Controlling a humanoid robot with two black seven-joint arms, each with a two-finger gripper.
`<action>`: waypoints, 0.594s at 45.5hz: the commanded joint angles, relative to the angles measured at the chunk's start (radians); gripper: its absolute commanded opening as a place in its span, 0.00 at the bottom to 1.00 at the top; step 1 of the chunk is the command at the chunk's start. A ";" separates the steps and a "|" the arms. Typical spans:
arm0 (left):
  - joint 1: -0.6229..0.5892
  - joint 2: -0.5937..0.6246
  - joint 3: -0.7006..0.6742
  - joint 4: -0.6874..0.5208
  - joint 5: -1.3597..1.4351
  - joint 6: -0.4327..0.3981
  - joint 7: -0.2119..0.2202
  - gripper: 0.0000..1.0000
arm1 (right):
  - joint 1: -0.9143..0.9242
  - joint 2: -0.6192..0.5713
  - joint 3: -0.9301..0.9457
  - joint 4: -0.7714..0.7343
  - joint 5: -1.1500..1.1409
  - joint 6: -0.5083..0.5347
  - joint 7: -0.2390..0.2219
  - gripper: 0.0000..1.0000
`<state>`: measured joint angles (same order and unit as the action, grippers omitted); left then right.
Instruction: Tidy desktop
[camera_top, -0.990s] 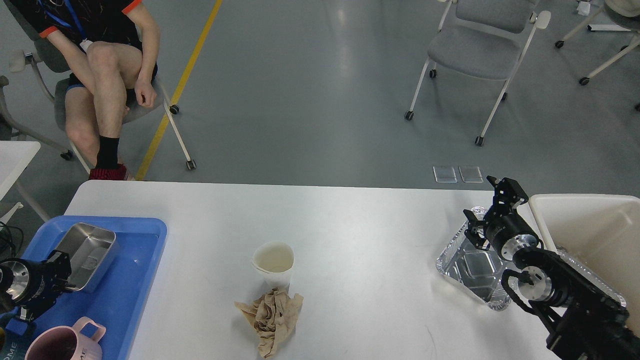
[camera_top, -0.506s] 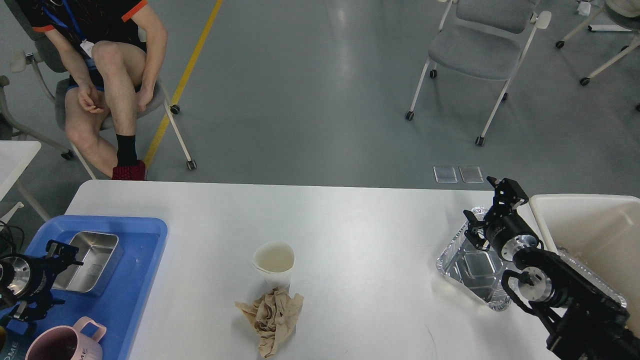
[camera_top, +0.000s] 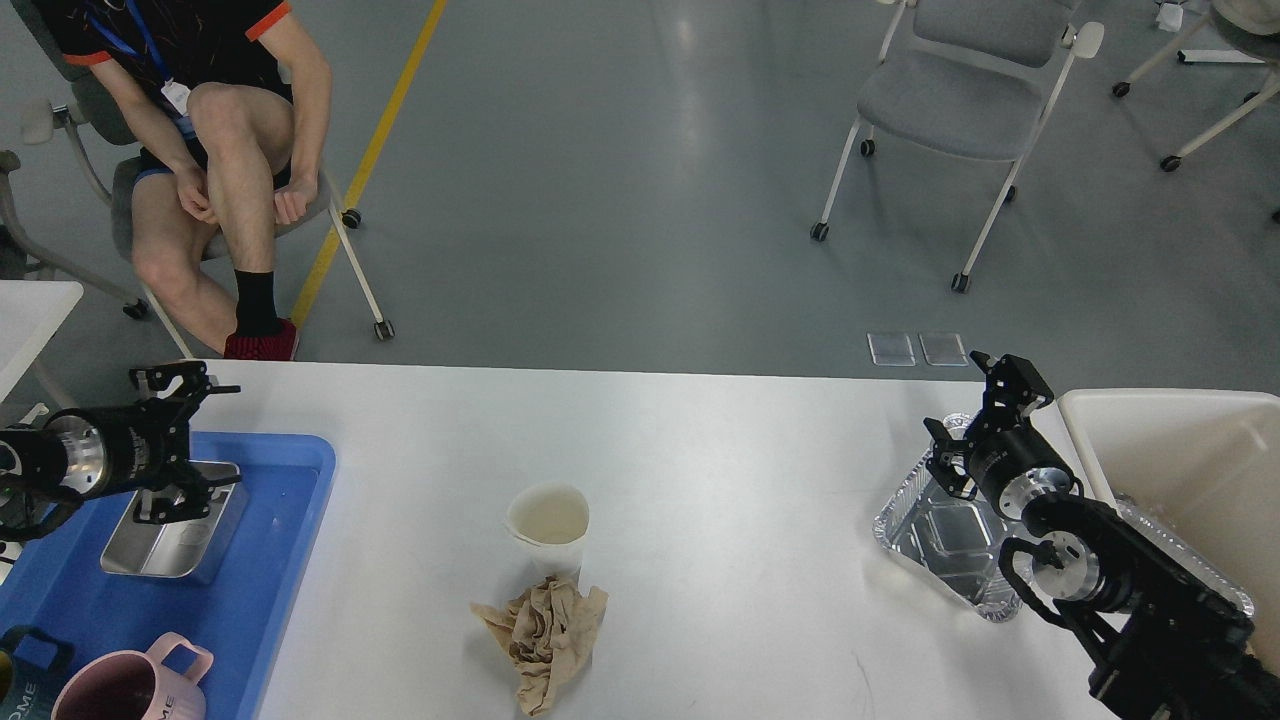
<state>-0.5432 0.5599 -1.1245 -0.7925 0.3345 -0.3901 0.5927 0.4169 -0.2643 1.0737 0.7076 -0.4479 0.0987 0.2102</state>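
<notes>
The white desktop (camera_top: 720, 440) fills the lower part of the head view. On it stand a white paper cup (camera_top: 546, 522) and, just in front of it, a crumpled brown paper napkin (camera_top: 545, 632). A foil tray (camera_top: 935, 535) lies at the right. My left gripper (camera_top: 200, 432) is open and empty, hovering over the far end of a steel box (camera_top: 165, 535) that lies in the blue tray (camera_top: 270, 570). My right gripper (camera_top: 975, 405) is open and empty above the foil tray's far edge.
A pink mug (camera_top: 125, 685) stands at the blue tray's near end. A cream-white bin (camera_top: 1190, 470) stands at the right edge, behind my right arm. A seated person (camera_top: 215, 150) and a grey chair (camera_top: 950, 100) are on the floor beyond the table.
My left gripper let go of the steel box, which now lies flat in the blue tray, then rose and moved toward the table's far edge. The right arm has barely moved.
</notes>
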 joint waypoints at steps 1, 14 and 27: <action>0.005 -0.124 -0.155 0.004 -0.002 0.056 -0.050 0.97 | -0.001 0.000 -0.001 0.004 0.000 -0.001 0.000 1.00; 0.008 -0.247 -0.245 0.003 -0.002 0.171 -0.333 0.97 | -0.006 -0.003 -0.005 0.018 -0.006 0.004 0.000 1.00; 0.046 -0.235 -0.248 0.016 -0.003 0.097 -0.404 0.97 | -0.001 -0.012 -0.014 0.035 -0.009 0.019 0.000 1.00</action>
<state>-0.5229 0.3243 -1.3665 -0.7771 0.3333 -0.2366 0.1910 0.4121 -0.2716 1.0640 0.7372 -0.4555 0.1088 0.2102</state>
